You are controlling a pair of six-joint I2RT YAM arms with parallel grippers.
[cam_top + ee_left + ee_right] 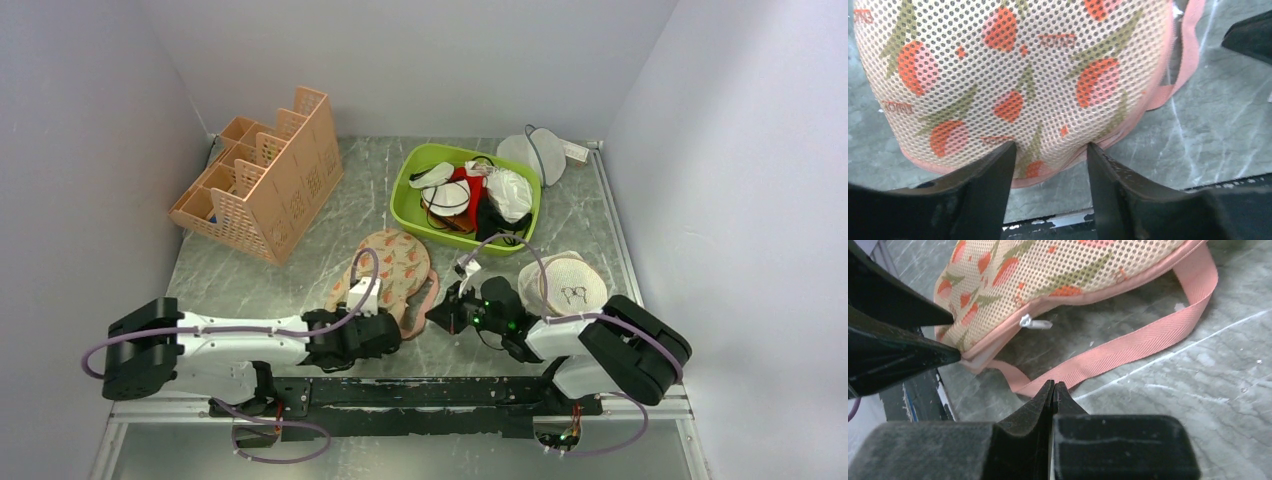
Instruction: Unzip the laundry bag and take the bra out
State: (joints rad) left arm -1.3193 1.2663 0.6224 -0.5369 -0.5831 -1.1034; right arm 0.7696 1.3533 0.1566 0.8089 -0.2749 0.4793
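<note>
Though the left gripper [352,330] hides its near end from above, the bag [385,270] lies between the arms. Left wrist: jaws apart, straddling the bag's pink edge; its far part is cut off. Right wrist: the right gripper [1053,385] has its jaws pressed together at the strap [1148,340]; I cannot tell whether they pinch it.

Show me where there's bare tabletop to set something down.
Bare tabletop lies between the peach organizer rack and the green bin, and left of the laundry bag. Crowded at right, around the round mesh disc and right gripper.
</note>
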